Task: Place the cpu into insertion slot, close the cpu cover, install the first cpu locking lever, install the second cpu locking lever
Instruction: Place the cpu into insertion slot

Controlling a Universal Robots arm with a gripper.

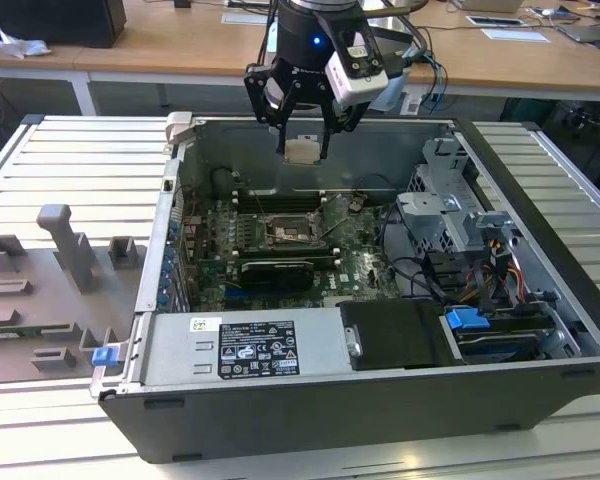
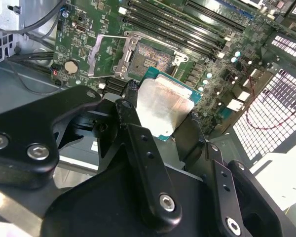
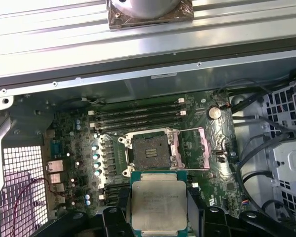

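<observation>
From where I stand, the black end effector (image 1: 302, 140) hangs over the open dark grey computer case (image 1: 280, 425) lying on the ribbed silvery tabletop (image 1: 70, 160). Its two fingers are clamped on opposite edges of the small flat square silvery-beige cpu (image 2: 164, 106). The chip is held in the air, up near the case's far rim and clear of the green circuit board (image 3: 74, 148) on the case floor. Down on that board, the small square dark insertion slot with its thin silvery rim (image 3: 151, 150) has its contact field uncovered. The thin silvery metal cpu cover frame (image 3: 193, 148) is swung open just beside it. Four long narrow black memory slots (image 3: 138, 116) run just beyond the slot. A grey moulded fixture plate (image 1: 50, 290) sits on the tabletop at the exterior view's left.
</observation>
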